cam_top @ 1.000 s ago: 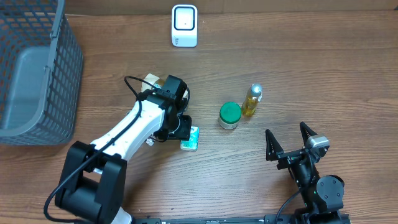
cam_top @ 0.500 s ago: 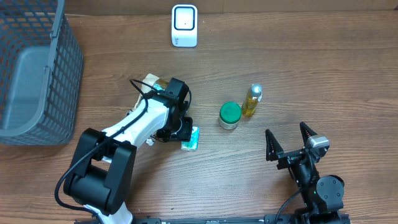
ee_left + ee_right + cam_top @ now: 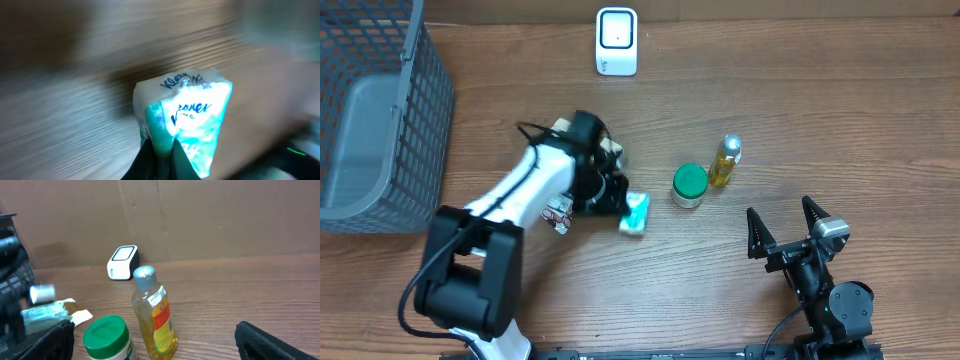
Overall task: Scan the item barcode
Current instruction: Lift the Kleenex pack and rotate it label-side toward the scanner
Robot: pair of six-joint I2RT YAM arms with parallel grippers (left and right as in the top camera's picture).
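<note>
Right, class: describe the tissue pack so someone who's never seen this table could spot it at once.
Start at the wooden table and find the white left arm near its middle. Pinched in its jaws is the tissue pack: soft, white and teal, unlike the rigid green-lidded jar and yellow bottle beside it.

Lab checkout mock-up: wooden table (image 3: 820, 120), cardboard backdrop (image 3: 225, 215), barcode scanner (image 3: 617, 40), grey basket (image 3: 430, 110).
</note>
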